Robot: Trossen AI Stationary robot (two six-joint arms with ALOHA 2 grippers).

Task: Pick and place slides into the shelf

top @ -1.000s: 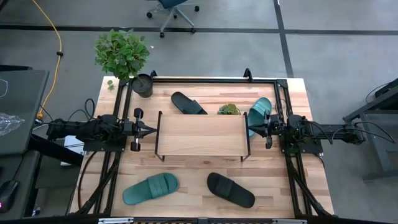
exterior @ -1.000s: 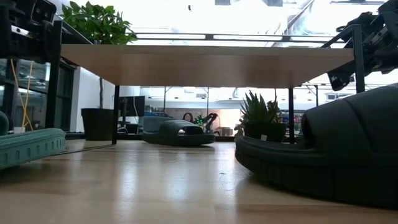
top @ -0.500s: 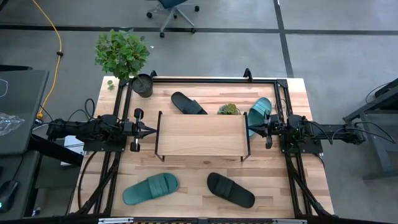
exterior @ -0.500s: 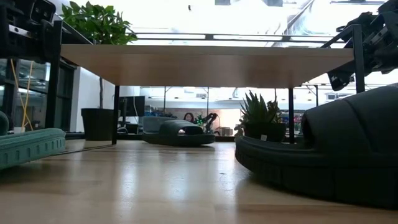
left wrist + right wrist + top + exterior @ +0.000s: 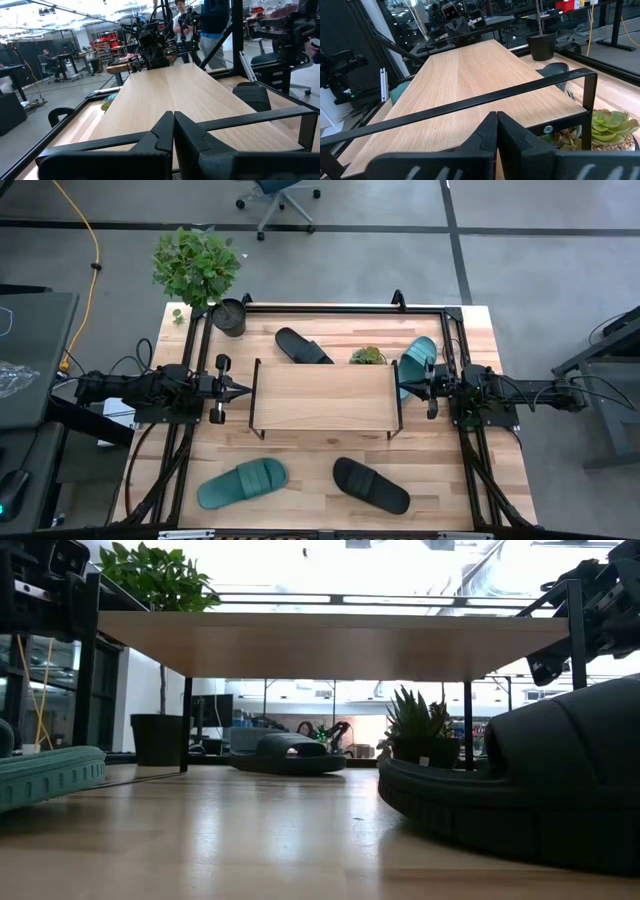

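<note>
Nothing has moved since a second ago: your left hand (image 5: 243, 389) and right hand (image 5: 405, 388) stay pressed together, empty, at either end of the shelf (image 5: 322, 396), so no slide is picked yet. Ahead of your left hand, its long axis runs straight toward the right hand; four slides (image 5: 242, 482) lie scattered on the bench (image 5: 300, 460).

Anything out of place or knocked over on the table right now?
Nothing is tipped or spilled. All four slides lie flat but scattered at odd angles around the shelf, whose top is bare; one teal slide lies partly under the right gripper.
</note>
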